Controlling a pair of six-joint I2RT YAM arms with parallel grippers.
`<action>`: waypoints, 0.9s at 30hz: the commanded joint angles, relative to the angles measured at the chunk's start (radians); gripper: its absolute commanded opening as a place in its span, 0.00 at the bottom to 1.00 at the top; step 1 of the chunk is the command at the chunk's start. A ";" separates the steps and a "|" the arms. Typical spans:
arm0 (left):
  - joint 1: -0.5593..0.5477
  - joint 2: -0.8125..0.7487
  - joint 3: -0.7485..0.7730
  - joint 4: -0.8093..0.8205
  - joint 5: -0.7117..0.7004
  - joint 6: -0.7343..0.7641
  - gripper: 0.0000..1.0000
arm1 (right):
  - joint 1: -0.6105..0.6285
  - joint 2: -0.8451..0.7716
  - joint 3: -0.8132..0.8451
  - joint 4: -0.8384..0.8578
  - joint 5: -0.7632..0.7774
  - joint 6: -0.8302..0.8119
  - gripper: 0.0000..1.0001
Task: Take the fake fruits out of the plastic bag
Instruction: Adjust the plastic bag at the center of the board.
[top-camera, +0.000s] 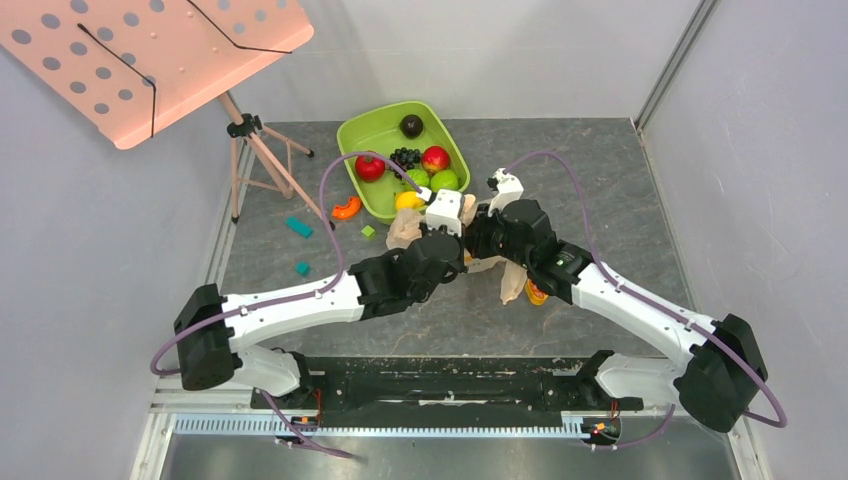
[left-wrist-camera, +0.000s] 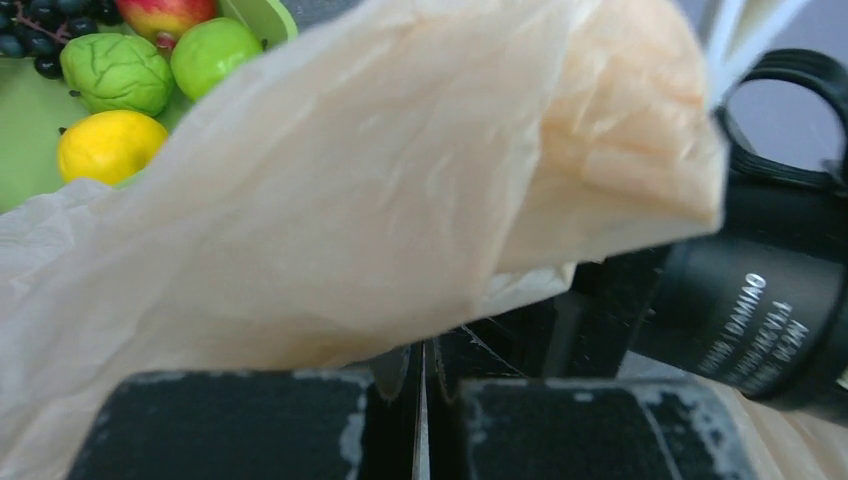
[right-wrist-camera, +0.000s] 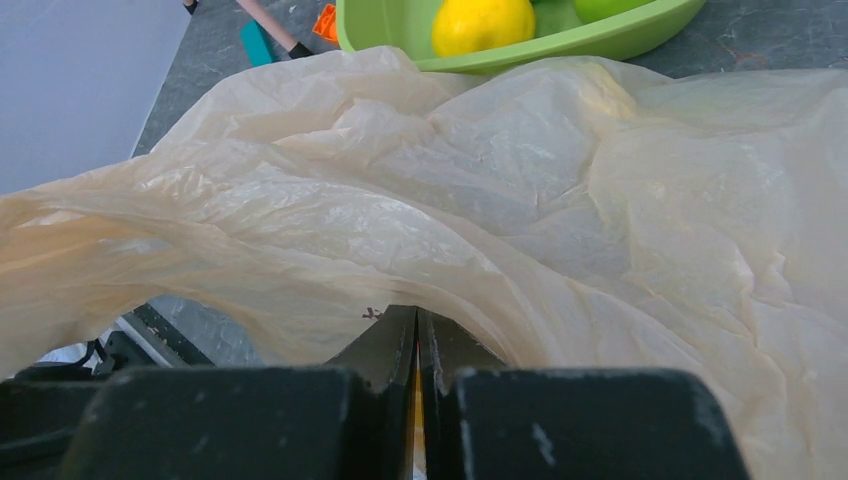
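Pinching the peach plastic bag (right-wrist-camera: 520, 180) in the closed-tight left gripper (left-wrist-camera: 420, 372) and right gripper (right-wrist-camera: 417, 332) at the table's (top-camera: 620, 200) middle, just beside the green tub (right-wrist-camera: 600, 40), with a round yellow fruit (right-wrist-camera: 483, 22) in its near corner.

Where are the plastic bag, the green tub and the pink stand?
plastic bag (right-wrist-camera: 600, 200), right wrist view, on its crinkled middle.
green tub (top-camera: 377, 131), top view, on the bare floor inside.
pink stand (top-camera: 190, 50), top view, on its holed plate.
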 joint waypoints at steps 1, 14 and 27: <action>0.029 0.038 0.047 0.026 -0.070 0.025 0.02 | 0.004 -0.023 -0.002 0.001 0.058 -0.010 0.00; 0.189 0.146 0.050 0.073 0.013 0.045 0.02 | -0.004 0.051 0.026 -0.039 0.117 -0.034 0.00; 0.321 0.160 -0.143 0.158 0.060 0.027 0.02 | -0.167 0.198 0.046 -0.061 0.061 -0.121 0.03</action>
